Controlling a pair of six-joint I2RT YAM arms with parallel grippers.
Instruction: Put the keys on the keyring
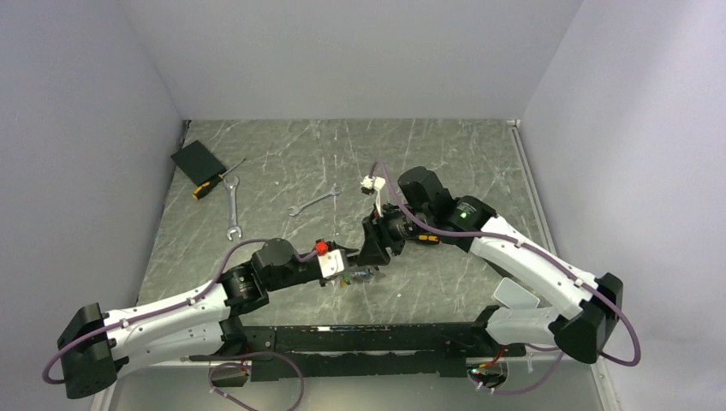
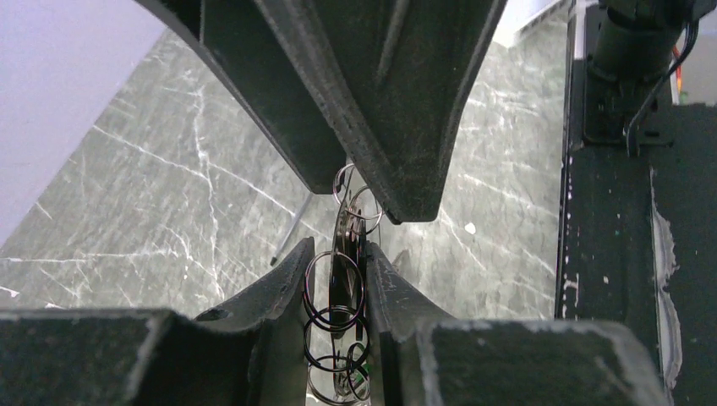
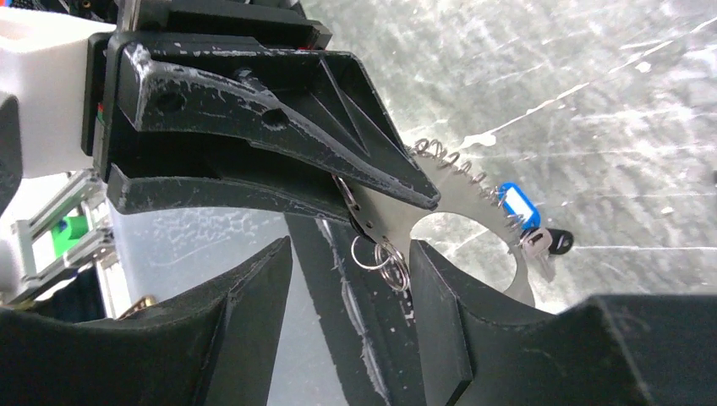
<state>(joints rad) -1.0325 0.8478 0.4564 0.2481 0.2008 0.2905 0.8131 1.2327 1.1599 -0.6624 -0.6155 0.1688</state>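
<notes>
top: left gripper (image 1: 352,267) and right gripper (image 1: 375,249) nearly meet. left wrist: left jaws pinch the flat silver metal keyring (image 2: 345,252) edgewise. right wrist: right jaws parted, blue-headed and black-headed keys (image 3: 513,203) beyond them; a nudge could twist the keyring loose.

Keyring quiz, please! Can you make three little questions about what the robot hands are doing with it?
1. True or false: the right gripper is clamped shut on the keyring.
2. Which one grips the keyring? A. left gripper B. right gripper C. neither
3. What colour is the key tag beside the black key?
Key: 1 false, its jaws stand open; 2 A; 3 blue.
</notes>
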